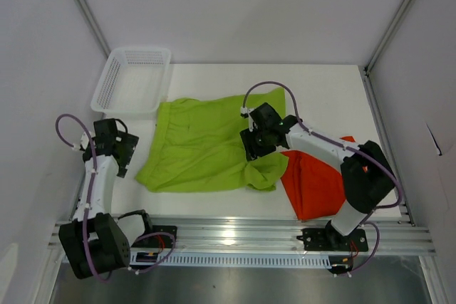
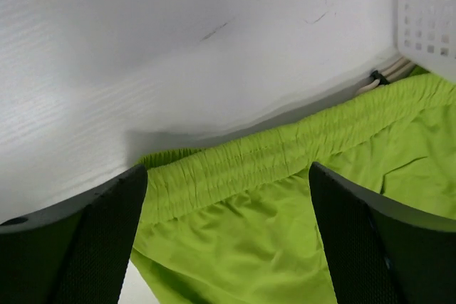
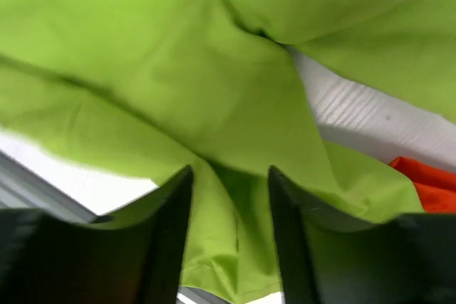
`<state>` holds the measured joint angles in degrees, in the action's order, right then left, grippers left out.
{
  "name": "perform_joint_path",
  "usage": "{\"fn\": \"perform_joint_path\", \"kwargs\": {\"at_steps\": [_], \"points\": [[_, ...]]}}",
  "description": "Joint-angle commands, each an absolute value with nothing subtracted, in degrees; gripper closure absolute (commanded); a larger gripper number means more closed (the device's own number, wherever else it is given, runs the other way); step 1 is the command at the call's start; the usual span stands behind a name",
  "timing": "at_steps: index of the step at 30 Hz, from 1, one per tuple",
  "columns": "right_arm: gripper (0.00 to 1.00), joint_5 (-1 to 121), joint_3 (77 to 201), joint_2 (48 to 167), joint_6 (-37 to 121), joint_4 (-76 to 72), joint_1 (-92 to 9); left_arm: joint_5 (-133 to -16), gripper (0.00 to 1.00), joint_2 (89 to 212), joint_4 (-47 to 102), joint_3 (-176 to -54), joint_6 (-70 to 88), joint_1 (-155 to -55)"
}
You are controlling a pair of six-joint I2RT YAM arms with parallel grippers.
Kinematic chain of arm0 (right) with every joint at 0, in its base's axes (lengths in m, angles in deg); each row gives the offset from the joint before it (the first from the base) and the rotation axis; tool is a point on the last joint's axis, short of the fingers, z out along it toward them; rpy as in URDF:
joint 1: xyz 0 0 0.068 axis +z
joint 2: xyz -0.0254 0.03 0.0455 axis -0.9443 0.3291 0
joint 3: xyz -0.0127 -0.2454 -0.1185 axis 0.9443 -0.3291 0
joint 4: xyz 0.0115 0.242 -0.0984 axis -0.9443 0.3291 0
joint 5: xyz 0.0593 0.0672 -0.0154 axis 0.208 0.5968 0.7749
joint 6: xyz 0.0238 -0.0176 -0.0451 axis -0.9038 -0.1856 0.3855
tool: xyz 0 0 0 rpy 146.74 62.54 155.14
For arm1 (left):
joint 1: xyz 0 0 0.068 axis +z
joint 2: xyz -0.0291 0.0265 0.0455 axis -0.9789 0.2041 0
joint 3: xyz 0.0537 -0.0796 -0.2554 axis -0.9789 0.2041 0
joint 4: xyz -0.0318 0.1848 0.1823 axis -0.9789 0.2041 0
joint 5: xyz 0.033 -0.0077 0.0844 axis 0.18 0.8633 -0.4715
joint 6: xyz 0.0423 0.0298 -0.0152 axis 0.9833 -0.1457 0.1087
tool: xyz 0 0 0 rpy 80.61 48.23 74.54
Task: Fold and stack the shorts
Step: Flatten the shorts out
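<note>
Green shorts (image 1: 192, 151): you find them mid-table, left part spread flat, right end bunched under the right arm.
Orange shorts (image 1: 317, 183): near right of the table, touching the green pair, partly hidden by the right arm.
Left gripper (image 1: 127, 161): at the left edge of the green shorts. Your left wrist view shows the jaws wide, nothing between them.
Right gripper (image 1: 253, 151): over the bunched end. Your wrist view shows the jaws part-way apart with green cloth in the gap, and you cannot tell if the pads touch it.
Left wrist view: the gathered elastic waistband of the green shorts (image 2: 285, 197), a white drawstring (image 2: 388, 72) end, and the basket (image 2: 427, 5) corner just beyond it.
Right wrist view: deep folds in the green shorts (image 3: 178, 69) and a sliver of the orange shorts (image 3: 427, 183) at the right edge.
Top view: both arms whole, and the white mesh basket (image 1: 107, 87) at the far left corner, touching the green pair.
Surface: white table (image 1: 328, 97) with an aluminium rail (image 1: 242, 233) along the near edge.
Room: white wall panels (image 1: 249, 5) on three sides.
</note>
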<state>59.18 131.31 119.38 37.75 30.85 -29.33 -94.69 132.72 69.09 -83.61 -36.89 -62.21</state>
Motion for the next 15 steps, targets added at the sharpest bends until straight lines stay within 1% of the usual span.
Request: {"fn": "perform_joint_path", "kwargs": {"at_steps": [1,2,4,7,10,12,15], "points": [[0.45,62.3,133.2,121.7,39.1,31.4,-32.0,-92.4,0.01,138.1,67.7,-89.6,-33.8,-61.6],[0.41,62.3,132.6,120.1,38.6,29.8,-32.9,-92.8,0.01,139.4,68.6,-90.4,-33.2,-61.7],[0.36,61.3,129.8,117.6,36.9,27.7,-33.4,-94.0,0.01,142.5,70.7,-92.5,-31.4,-61.7],[0.36,60.3,125.5,110.5,35.4,26.1,-33.5,-91.9,0.01,144.5,71.2,-92.6,-29.1,-61.7],[0.36,62.6,120.6,102.2,34.3,25.5,-33.0,-90.7,0.01,144.6,70.2,-90.1,-27.3,-61.7],[0.37,62.4,118.1,95.8,33.8,25.8,-30.9,-90.9,0.01,144.2,69.3,-88.3,-26.5,-61.7],[0.38,61.3,113.9,90.6,31.2,27.4,-26.8,-91.0,0.01,143.9,68.9,-86.1,-25.7,-61.7]]}}
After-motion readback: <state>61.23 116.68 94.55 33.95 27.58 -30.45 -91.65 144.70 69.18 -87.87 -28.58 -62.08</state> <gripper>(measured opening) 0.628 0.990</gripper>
